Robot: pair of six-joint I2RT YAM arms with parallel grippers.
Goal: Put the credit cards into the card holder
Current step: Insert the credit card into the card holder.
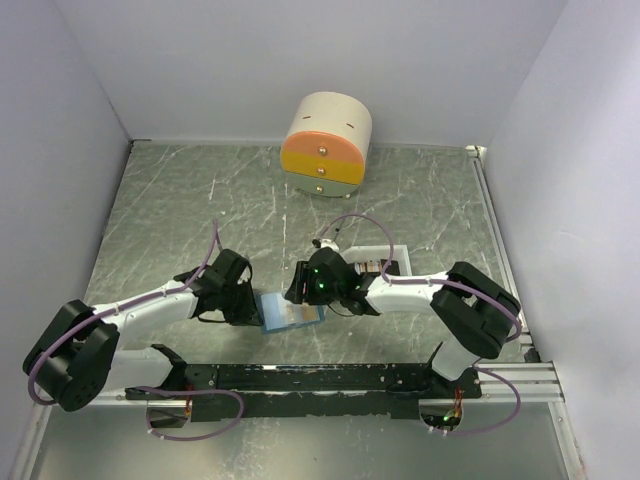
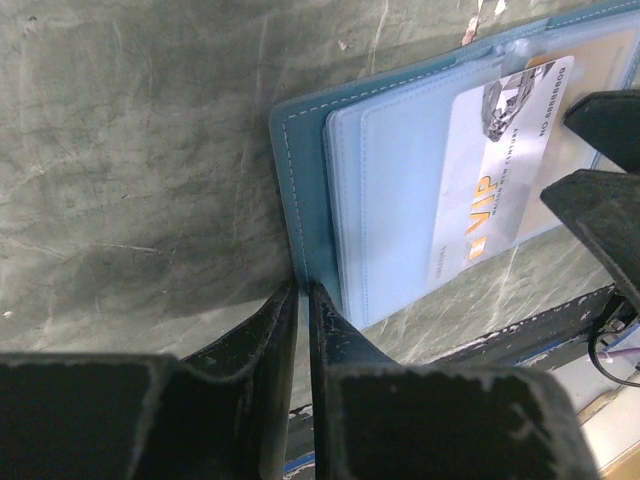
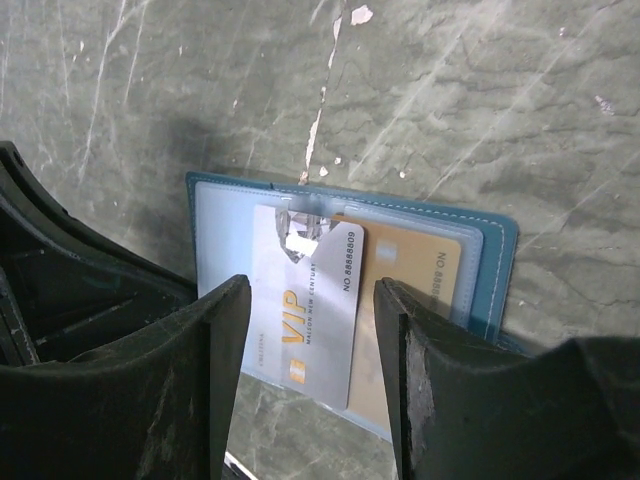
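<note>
The light-blue card holder (image 3: pixel 492 262) is seen lying open on the marbled grey-green tabletop (image 3: pixel 480 100). A whitish VIP card (image 3: pixel 310 315) is lodged partway in a clear slot, beside an orange-tan card (image 3: pixel 415 290) seen behind clear plastic. The right gripper (image 3: pixel 312 300) is held spread, its fingers (image 3: pixel 180 380) flanking the whitish card.

The left arm (image 1: pixel 150 298) and right arm (image 1: pixel 412 292) had white links between bulky black joints, looping purple cables (image 1: pixel 350 216), a green light (image 1: pixel 318 270) at the right wrist, and black fingers (image 2: pixel 240 390) scuffed pale along their edges.
</note>
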